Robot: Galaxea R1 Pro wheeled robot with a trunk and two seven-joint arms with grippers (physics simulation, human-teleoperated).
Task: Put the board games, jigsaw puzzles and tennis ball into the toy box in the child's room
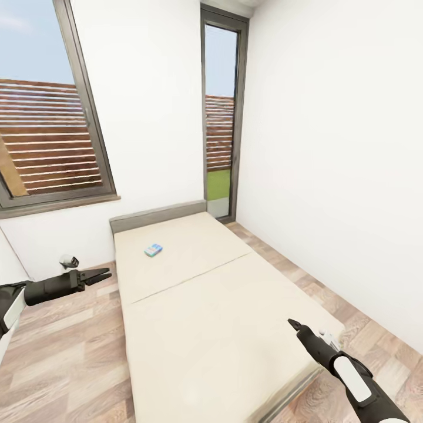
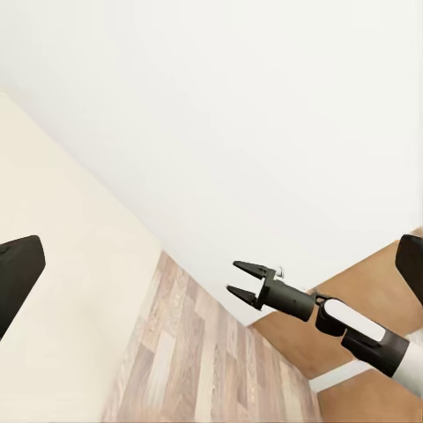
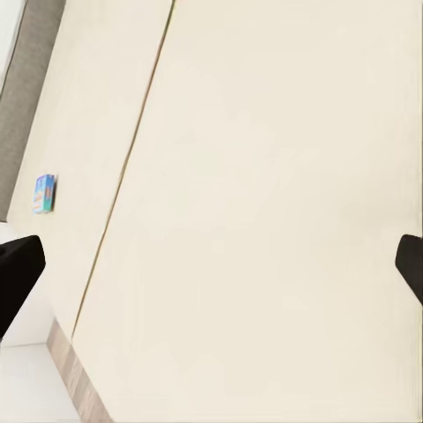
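One board game (image 1: 154, 250), a small flat blue-and-white box, lies on the far half of the beige bed (image 1: 223, 317), near the grey headboard. It also shows in the right wrist view as the board game (image 3: 43, 194). My left gripper (image 1: 104, 275) hangs open over the floor left of the bed, holding nothing. Over the bed's near right corner my right gripper (image 1: 294, 325) stands open and empty; the left wrist view shows this right gripper (image 2: 238, 278) with its fingers apart. The table, toy box, jigsaw puzzles and tennis ball are out of view.
White walls close the room behind and to the right of the bed. A wide window (image 1: 47, 135) is at the left and a tall narrow window (image 1: 220, 117) is in the far corner. Wood-plank floor (image 1: 64, 358) runs along both sides of the bed.
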